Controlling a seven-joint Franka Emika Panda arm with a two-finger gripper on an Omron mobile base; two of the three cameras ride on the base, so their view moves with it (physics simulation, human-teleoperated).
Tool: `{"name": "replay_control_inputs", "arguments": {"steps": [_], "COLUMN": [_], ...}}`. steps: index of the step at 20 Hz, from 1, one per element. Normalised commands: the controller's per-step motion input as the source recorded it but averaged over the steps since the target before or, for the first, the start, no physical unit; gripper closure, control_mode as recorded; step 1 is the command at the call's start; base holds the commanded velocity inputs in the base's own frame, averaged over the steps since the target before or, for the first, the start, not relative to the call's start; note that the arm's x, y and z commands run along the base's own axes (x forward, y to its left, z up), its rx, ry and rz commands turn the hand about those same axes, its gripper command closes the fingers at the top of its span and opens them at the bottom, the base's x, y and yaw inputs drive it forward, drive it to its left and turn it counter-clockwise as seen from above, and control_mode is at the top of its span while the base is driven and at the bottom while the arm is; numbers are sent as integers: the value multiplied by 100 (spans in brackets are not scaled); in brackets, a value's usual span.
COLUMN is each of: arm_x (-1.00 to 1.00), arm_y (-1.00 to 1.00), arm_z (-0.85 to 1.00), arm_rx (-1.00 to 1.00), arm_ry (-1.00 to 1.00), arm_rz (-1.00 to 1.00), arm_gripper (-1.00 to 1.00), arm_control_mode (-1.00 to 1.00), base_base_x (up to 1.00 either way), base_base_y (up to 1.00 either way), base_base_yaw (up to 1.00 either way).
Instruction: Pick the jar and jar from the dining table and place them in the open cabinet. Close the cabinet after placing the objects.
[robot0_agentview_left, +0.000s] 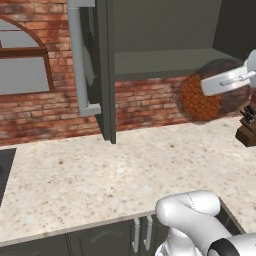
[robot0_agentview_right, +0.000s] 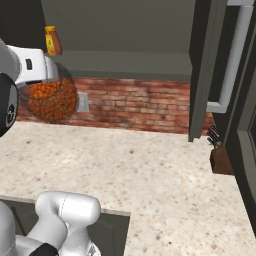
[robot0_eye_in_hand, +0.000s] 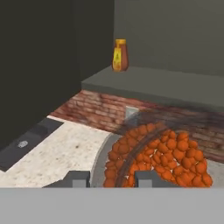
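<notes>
The cabinet (robot0_agentview_left: 165, 62) hangs open above the brick wall, its doors swung out at both sides and its shelf bare apart from a small amber bottle (robot0_eye_in_hand: 120, 55) standing far back at about twelve o'clock in the hand view. Below runs the broad speckled table (robot0_agentview_left: 100, 175), with a dark knife block (robot0_agentview_left: 247, 127) by the wall.

The gripper (robot0_agentview_left: 235, 79) is narrowed onto the jar (robot0_agentview_left: 207, 95) of orange-red grains and holds it in the air, clear of the table, just under the front lip of the shelf. From the jar, the shelf opening lies up and ahead, toward twelve o'clock in the hand view. As I judge it, the jar must rise above the lip before it goes in. I cannot tell how its long axis lies.
</notes>
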Motion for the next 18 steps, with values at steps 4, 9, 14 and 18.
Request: {"name": "replay_control_inputs", "arguments": {"steps": [4, 9, 14, 18], "arm_x": [23, 27, 40, 49], "arm_y": [0, -1, -18, -20], "arm_z": [0, 2, 23, 41], "arm_rx": [0, 0, 0, 0], "arm_ry": [-38, -32, 1, 18], "arm_rz": [-3, -6, -2, 0], "arm_gripper": [100, 100, 100, 100], "arm_control_mode": [-100, -100, -100, -100], "base_base_x": [0, 0, 0, 0], "base_base_y": [0, 0, 0, 0], "base_base_yaw": [0, 0, 0, 0]}}
